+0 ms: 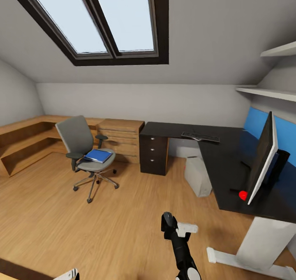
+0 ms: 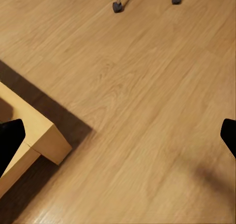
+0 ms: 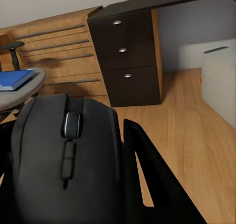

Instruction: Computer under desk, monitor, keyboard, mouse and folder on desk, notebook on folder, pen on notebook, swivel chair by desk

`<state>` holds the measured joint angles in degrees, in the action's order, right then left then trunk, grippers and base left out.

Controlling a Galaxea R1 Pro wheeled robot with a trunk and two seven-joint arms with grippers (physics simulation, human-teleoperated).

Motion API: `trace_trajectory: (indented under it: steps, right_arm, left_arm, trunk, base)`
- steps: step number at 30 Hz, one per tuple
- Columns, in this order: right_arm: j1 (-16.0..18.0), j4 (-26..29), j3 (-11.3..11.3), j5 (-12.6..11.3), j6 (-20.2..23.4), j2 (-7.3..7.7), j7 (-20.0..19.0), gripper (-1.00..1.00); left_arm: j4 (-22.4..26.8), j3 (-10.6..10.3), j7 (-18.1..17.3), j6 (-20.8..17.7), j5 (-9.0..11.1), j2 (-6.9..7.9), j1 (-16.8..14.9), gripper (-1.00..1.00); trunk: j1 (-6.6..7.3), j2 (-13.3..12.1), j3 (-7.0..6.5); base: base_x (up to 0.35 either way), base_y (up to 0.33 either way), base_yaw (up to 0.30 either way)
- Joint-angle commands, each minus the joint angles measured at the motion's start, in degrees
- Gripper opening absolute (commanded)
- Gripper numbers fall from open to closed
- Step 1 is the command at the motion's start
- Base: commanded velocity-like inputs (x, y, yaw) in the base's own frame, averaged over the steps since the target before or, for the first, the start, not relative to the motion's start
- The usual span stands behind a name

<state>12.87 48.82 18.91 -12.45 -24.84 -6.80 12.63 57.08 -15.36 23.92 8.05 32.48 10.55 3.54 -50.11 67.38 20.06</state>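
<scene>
Head view: right gripper (image 1: 168, 222) low over the floor, pinching the mouse (image 1: 167, 219), well apart from the desk (image 1: 213, 157); keyboard (image 1: 200, 137) and monitor (image 1: 263, 159) on the desk, computer (image 1: 198, 175) beneath, folder (image 1: 98, 155) on the chair (image 1: 84, 154).

Left wrist view: bare floor (image 2: 137, 111), left fingertips (image 2: 10, 140) spread wide, holding nothing.

Right wrist view: mouse (image 3: 66, 155) clamped between dark fingers (image 3: 152, 175). Probably light, rigid, smooth-shelled and apt to slip; best gripped across the flanks, clear of the wheel.
</scene>
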Motion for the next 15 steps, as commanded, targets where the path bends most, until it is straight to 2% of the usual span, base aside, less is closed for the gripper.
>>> trace_trajectory:
  steps: [1,15]
  right_arm:
    - [0.1,0.0,0.3,-0.4,-0.3,0.04,0.4,-1.00]
    - [0.1,-1.0,0.1,-0.3,-1.3,-0.09,0.6,-1.00]
  left_arm:
    - [0.1,-0.3,0.3,0.4,0.6,0.08,0.0,1.00]
    - [0.1,0.1,0.4,0.4,0.7,0.23,0.0,1.00]
  trunk:
    - [-0.04,0.0,0.05]
    - [-0.04,0.0,0.05]
  base:
    - [0.333,0.001,0.000]
    - [0.334,0.003,0.000]
